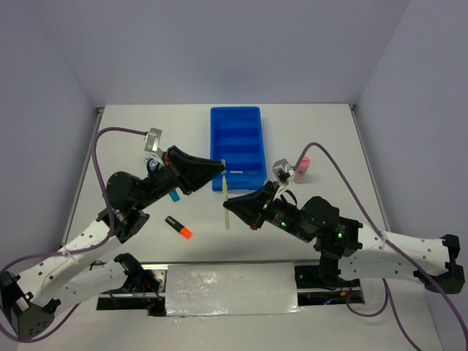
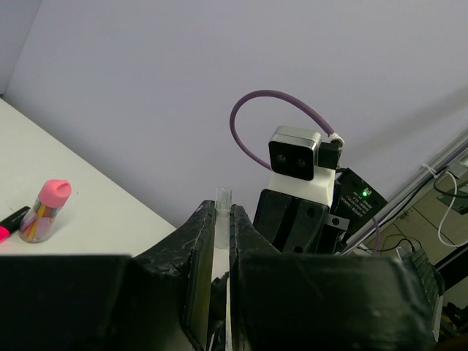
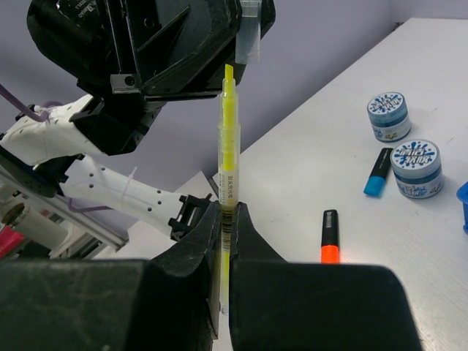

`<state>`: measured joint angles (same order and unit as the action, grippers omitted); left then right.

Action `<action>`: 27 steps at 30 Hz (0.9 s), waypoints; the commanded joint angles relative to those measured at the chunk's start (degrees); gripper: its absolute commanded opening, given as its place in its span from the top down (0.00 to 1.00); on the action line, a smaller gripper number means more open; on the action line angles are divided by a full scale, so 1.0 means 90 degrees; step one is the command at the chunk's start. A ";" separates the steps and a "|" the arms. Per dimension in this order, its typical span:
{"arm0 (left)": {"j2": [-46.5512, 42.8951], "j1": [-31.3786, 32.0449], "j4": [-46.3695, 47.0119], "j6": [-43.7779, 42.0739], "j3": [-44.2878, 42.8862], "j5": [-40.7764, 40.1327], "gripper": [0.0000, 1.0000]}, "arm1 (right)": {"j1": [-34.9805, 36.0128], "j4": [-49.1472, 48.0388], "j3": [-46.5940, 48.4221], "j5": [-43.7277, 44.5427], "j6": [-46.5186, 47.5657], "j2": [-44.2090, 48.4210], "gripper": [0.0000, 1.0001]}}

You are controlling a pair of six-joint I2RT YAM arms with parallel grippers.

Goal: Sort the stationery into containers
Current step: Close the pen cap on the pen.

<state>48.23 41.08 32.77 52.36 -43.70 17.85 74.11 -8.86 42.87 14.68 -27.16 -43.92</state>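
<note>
By the near end of the blue tray (image 1: pixel 216 146), the right gripper (image 3: pixel 225 212) pinches a yellow pen (image 3: pixel 228 161) and the left gripper (image 2: pixel 219 219) pinches a clear cap (image 2: pixel 223 197).

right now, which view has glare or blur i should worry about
Top external: soft even light, faint shadows, but the glossy sheet at the bottom of the frame glares in patches. Left wrist: the left gripper fills the foreground, dark and soft; the clear cap it pinches barely stands out against the wall. Right wrist: the yellow highlighter in the right gripper is sharp.
</note>
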 commanded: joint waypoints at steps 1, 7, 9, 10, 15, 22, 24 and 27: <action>-0.0066 0.0025 0.0294 -0.0163 -0.0105 -0.0040 1.00 | 0.0028 -0.0050 0.0246 0.0185 0.0039 -0.0042 1.00; -0.0017 0.0035 0.0391 -0.0075 -0.0115 0.0029 1.00 | 0.0037 0.0028 0.0334 0.0273 0.0088 -0.0081 1.00; -0.0046 0.0025 0.0362 -0.0105 -0.0124 -0.0020 1.00 | 0.0037 0.0057 0.0363 0.0293 0.0098 -0.0071 1.00; -0.0056 0.0035 0.0372 -0.0105 -0.0115 -0.0020 1.00 | 0.0037 0.0057 0.0354 0.0312 0.0098 -0.0071 1.00; -0.0046 0.0025 0.0431 -0.0056 -0.0086 0.0048 1.00 | 0.0018 0.0038 0.0363 0.0352 0.0088 -0.0100 1.00; -0.0046 0.0025 0.0489 -0.0036 0.0032 0.0068 1.00 | 0.0008 0.0086 0.0480 0.0381 0.0156 -0.0120 1.00; -0.0027 0.0025 0.0528 -0.0017 0.0061 0.0087 1.00 | -0.0011 0.0096 0.0510 0.0381 0.0175 -0.0130 1.00; -0.0027 0.0025 0.0431 -0.0056 0.0071 0.0068 1.00 | -0.0021 0.0145 0.0588 0.0410 0.0215 -0.0149 1.00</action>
<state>48.27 41.10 33.17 52.56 -43.48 17.82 74.08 -6.87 44.95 17.02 -26.50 -45.21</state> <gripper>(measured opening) 0.220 0.039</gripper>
